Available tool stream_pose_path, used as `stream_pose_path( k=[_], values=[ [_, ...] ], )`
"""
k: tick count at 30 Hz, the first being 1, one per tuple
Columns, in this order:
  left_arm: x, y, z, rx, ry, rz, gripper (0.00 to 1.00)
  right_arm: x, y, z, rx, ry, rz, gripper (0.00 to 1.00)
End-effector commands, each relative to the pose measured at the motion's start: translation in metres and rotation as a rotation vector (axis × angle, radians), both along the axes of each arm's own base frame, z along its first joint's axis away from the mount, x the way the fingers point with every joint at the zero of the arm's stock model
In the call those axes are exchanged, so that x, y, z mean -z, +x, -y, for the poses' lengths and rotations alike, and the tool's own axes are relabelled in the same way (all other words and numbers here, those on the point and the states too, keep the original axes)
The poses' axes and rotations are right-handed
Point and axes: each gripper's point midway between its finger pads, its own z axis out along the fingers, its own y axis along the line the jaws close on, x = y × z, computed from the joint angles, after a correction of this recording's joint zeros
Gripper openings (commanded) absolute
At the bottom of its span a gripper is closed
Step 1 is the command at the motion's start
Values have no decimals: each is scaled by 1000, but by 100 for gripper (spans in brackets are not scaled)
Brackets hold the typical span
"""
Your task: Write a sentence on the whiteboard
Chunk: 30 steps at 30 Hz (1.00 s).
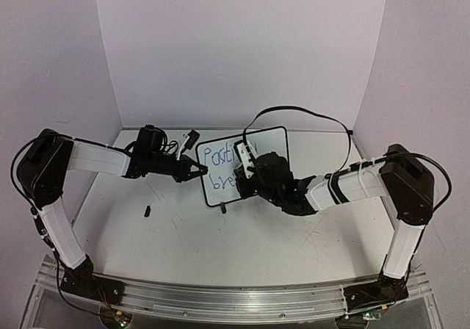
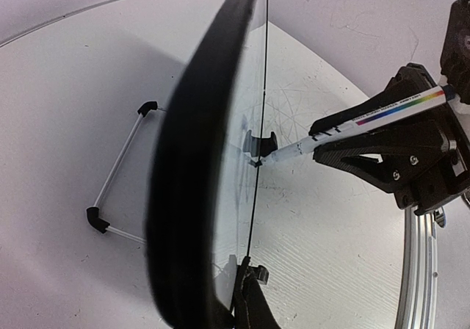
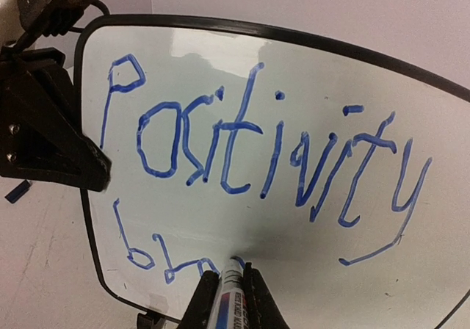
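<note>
The whiteboard point(image 3: 220, 72) stands upright toward the 12 o'clock side of the table point(image 1: 183, 248), its face turned to the arms so the pen can reach it squarely. The sentence point(image 3: 257, 153) is partly done: "Positivity" fills the top line in blue, and below it "br" and the start of another letter sit at the board's 7 o'clock corner. The marker point(image 3: 233, 270) touches the surface there, pinched tight between the fingers of the right gripper point(image 3: 228, 299), tip forward for writing. The left gripper point(image 1: 198, 170) is clamped on the board's 9 o'clock edge, which I judge steadies it against the pen's push. A small dark object point(image 1: 147, 211), possibly a cap, lies at 8 o'clock, well apart.
</note>
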Motion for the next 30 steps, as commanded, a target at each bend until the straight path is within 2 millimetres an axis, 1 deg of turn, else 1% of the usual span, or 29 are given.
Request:
stream_pose_path(
  k=[1, 9, 13, 15, 18, 20, 22, 24, 25, 28, 30],
  values=[
    [29, 39, -35, -199, 191, 71, 0, 16, -1, 3, 21, -3, -32, 0],
    [29, 39, -35, -199, 191, 70, 0, 31, -6, 10, 30, -22, -62, 0],
    [29, 40, -35, -199, 191, 70, 0, 34, -4, 16, 59, -38, -57, 0],
    [29, 40, -35, -198, 190, 71, 0, 28, -1, 23, 94, -48, -35, 0],
    [30, 39, -35, -198, 191, 69, 0, 8, 3, 28, 116, -36, 15, 0],
    [30, 39, -34, -198, 190, 68, 0, -8, 3, 24, 96, -12, 39, 0],
    [29, 40, -34, -198, 189, 69, 0, -21, -7, 14, 5, 16, 56, 0],
    [29, 39, -35, -200, 191, 69, 0, -28, -13, 12, -28, 46, 56, 0],
    [29, 39, -35, -200, 191, 71, 0, -29, -12, 14, -22, 50, 53, 0],
    [28, 39, -35, -199, 191, 72, 0, -18, -2, 29, 38, 48, 18, 0],
    [29, 39, -34, -197, 189, 70, 0, -15, 4, 35, 62, 54, 3, 0]
  ],
)
